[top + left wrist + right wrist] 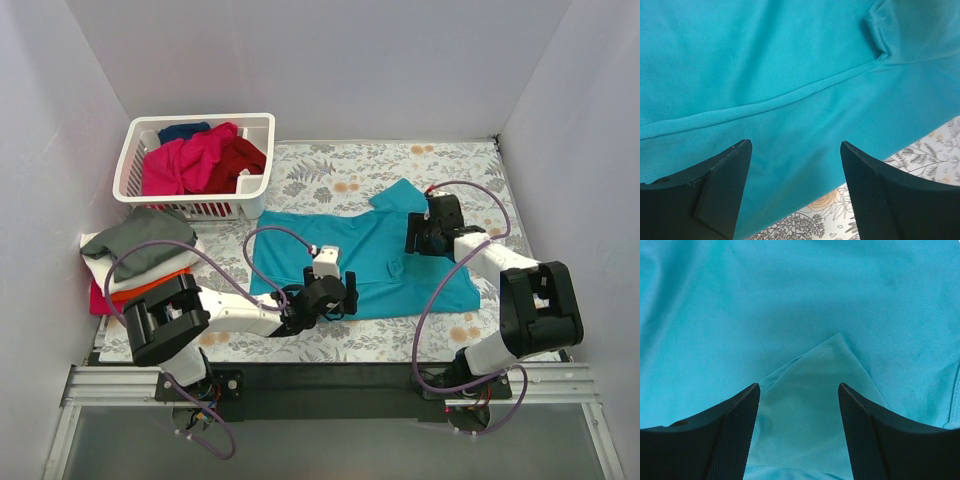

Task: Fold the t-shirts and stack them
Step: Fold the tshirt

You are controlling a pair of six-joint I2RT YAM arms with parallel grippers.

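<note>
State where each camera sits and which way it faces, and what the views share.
Top external: above and behind the robot, looking down on the table; left arm, right arm show.
Left wrist: behind the left gripper, looking down on the teal t-shirt; open fingers show.
Right wrist: behind the right gripper, facing a folded teal corner; open fingers show.
Shared: all see the teal t-shirt.

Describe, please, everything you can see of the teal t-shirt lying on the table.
The teal t-shirt is plain, soft, fine-knit cloth, spread mostly flat on the floral table cover. One short sleeve sticks out at its far edge; a stitched seam runs along its near part, and a small flap is folded over. The left gripper is over its near edge, the right gripper over its far right part, both open; contact cannot be told.
</note>
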